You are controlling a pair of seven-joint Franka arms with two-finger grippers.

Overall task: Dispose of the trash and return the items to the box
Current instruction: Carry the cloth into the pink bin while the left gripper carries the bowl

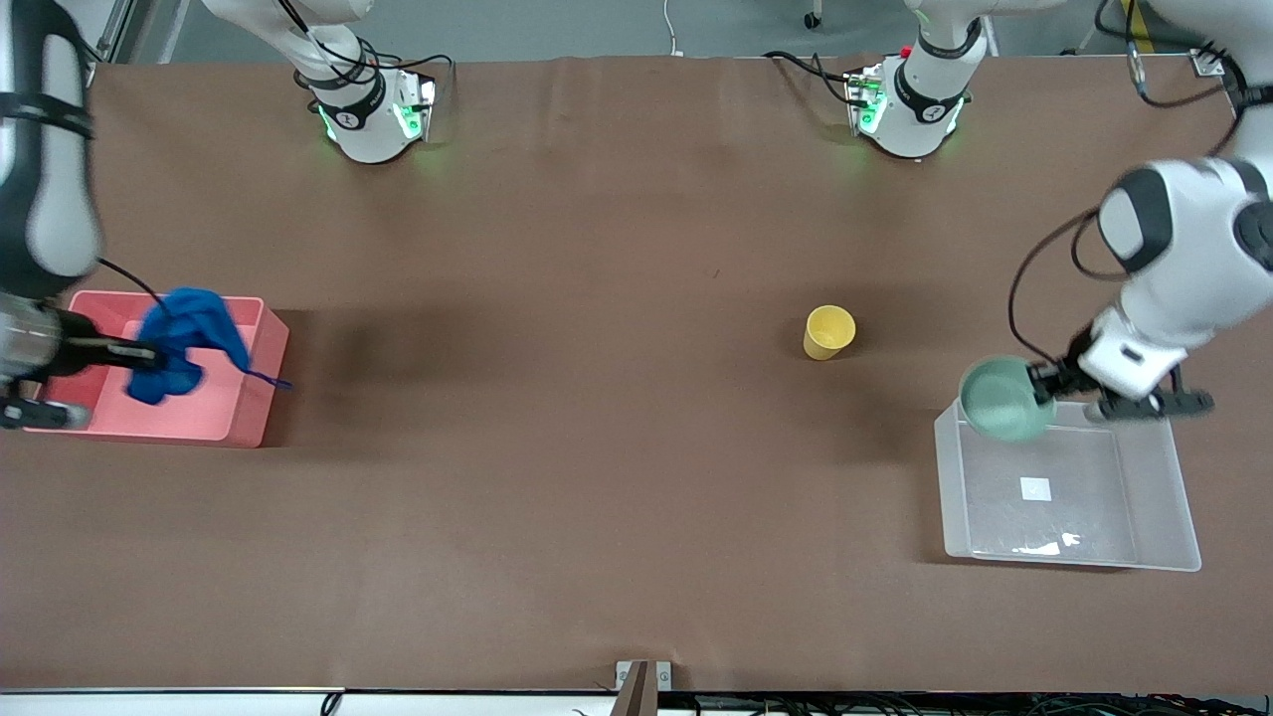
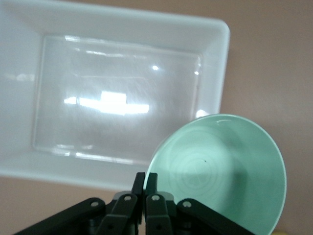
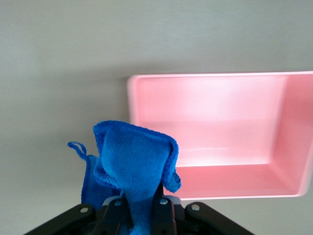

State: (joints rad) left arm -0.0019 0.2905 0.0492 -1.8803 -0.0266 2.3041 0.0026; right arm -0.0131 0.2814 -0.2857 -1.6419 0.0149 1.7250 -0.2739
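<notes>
Right gripper (image 1: pixel 119 350), far left of the front frame, mid-height: fingers clamped on the bright blue wrinkled cloth wad (image 1: pixel 184 341), which hangs in the air over the pink rectangular plastic bin (image 1: pixel 249 423). The right wrist frame shows the same: cloth (image 3: pixel 132 176) pinched between the jaws at bottom centre, the pink bin (image 3: pixel 288 188) open and with nothing in it at centre right. Trash not yet dropped, so the disposal looks about to finish but is not done.

Left gripper (image 1: pixel 1044 381), right side of the front frame, a bit below mid-height: jaws pinched on the rim of the shallow mint-green round plastic bowl (image 1: pixel 1002 400), held tilted over the upper-left corner of the translucent clear-white rectangular plastic box (image 1: pixel 1183 517). In the left wrist frame the fingers are nearly together at bottom centre, gripping the rim of the bowl (image 2: pixel 225 171); the box (image 2: pixel 215 63) fills the upper left, holding only the white square label (image 1: pixel 1034 488) on its floor. Bowl still in the air, not released.

Small yellow plastic cup (image 1: pixel 827 332) stands upright on the brown table (image 1: pixel 597 497), right of centre in the front frame, up and left of the box, untouched.

Judged: nothing finished yet. Left to do: release cloth, release bowl, then pick the cup and box it.
</notes>
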